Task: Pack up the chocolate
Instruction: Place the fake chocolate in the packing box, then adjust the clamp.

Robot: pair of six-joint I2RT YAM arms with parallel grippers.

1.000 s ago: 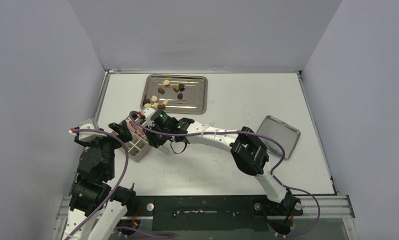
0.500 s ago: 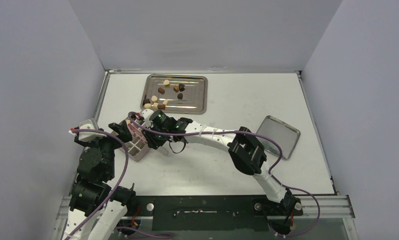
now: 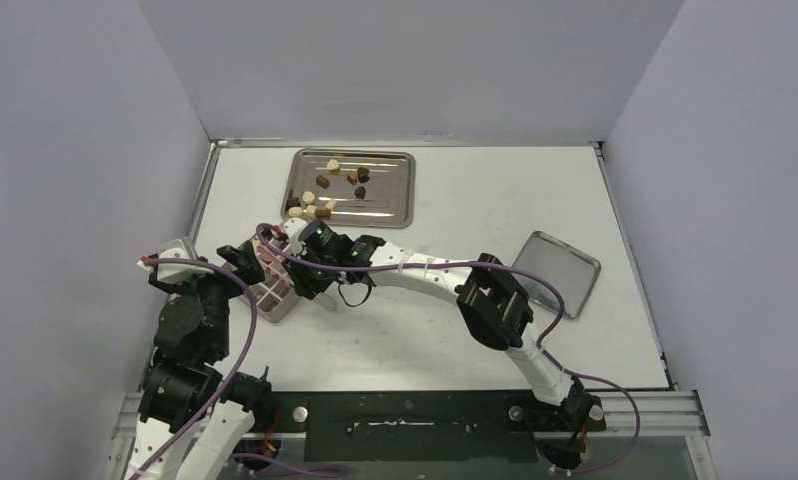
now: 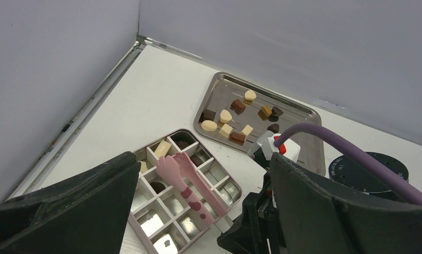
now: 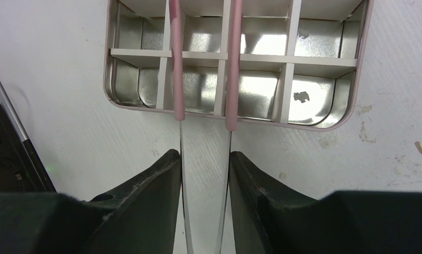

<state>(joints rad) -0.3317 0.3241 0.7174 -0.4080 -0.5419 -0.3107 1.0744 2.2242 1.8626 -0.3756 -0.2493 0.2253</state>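
Several small chocolate chunks point(image 3: 320, 200) in dark brown, mid brown and cream lie on a steel tray point(image 3: 390, 190) at the back; they also show in the left wrist view point(image 4: 226, 115). A pink-rimmed divided box point(image 3: 275, 300) holds a few chunks: cream point(image 4: 163, 147) and dark point(image 4: 183, 142). My right gripper point(image 3: 310, 272) is shut on the pink tongs point(image 4: 190, 185), whose tips hang over the box. In the right wrist view the tongs point(image 5: 177, 58) reach across the box point(image 5: 320, 61) from my gripper point(image 5: 204, 164). My left gripper point(image 4: 198, 211) is open, beside the box.
A grey metal lid point(image 3: 555, 272) lies on the table at the right. The left wall runs close beside the box and the left arm. The right arm stretches across the table's middle from its base at the lower right.
My right gripper has shifted a little to the left with the tongs, further over the box. The left arm has not moved.
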